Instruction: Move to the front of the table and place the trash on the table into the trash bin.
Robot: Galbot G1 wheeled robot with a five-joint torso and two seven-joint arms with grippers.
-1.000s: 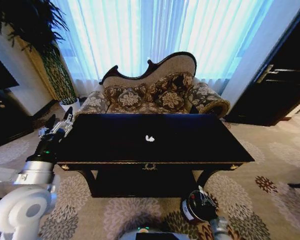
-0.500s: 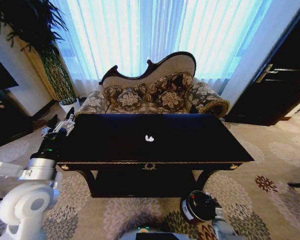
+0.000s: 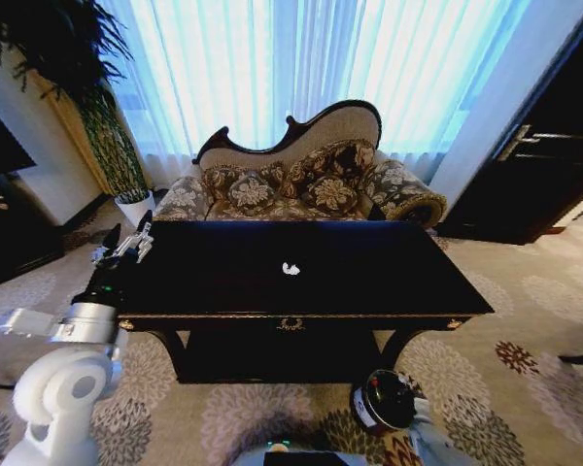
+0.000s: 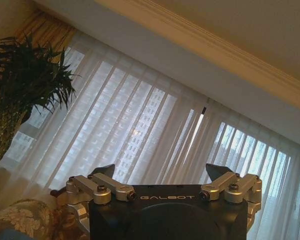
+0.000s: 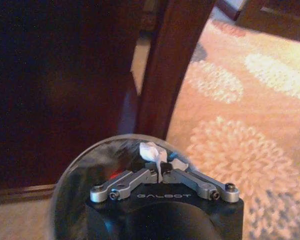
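Standing before the sofa (image 3: 301, 180), the long dark bench (image 3: 369, 282) shows a glossy top with one small white paper wad (image 3: 291, 269) lying near its middle, apart from both hands. The left hand (image 3: 124, 238) is raised just beside the bench's left far corner, and its fingers (image 4: 104, 171) are spread wide with nothing between them; in the left wrist view they point up toward the pale curtains (image 4: 155, 145) and the ceiling cornice. The right hand (image 5: 162, 170) is low at the front right of the bench — its fingers are closed on a piece of white crumpled paper (image 5: 151, 151), directly above the open mouth of the trash bin (image 3: 382, 400). The bin stands on the floral carpet (image 3: 525, 359), just beside the curved front right leg of the bench (image 5: 167, 70). Behind the sofa the bright curtained window fills the wall, a tall potted plant (image 3: 73, 78) stands at the left — and dark wooden furniture (image 3: 544, 165) is at the right side of the room.
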